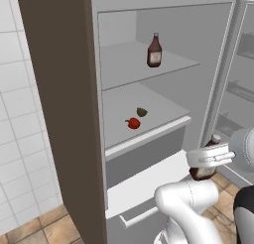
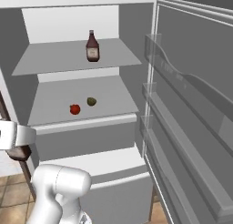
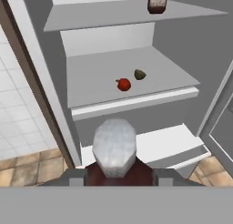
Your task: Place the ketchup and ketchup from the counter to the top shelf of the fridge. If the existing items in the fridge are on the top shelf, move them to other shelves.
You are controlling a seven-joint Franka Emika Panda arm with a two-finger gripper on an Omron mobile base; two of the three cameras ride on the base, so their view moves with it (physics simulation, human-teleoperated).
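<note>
Matt grey fridge shelves (image 1: 149,72), glossy dark ketchup bottle (image 1: 154,51)

One ketchup bottle (image 1: 154,50) upright on top shelf (image 1: 119,69) of fridge (image 1: 163,20). Red fruit (image 1: 133,123) and oval fruit (image 1: 142,111) on shelf below (image 1: 163,111), near each other. Second bottle (image 1: 204,164) in end effector (image 1: 211,156), before fridge, below both shelves.
</note>
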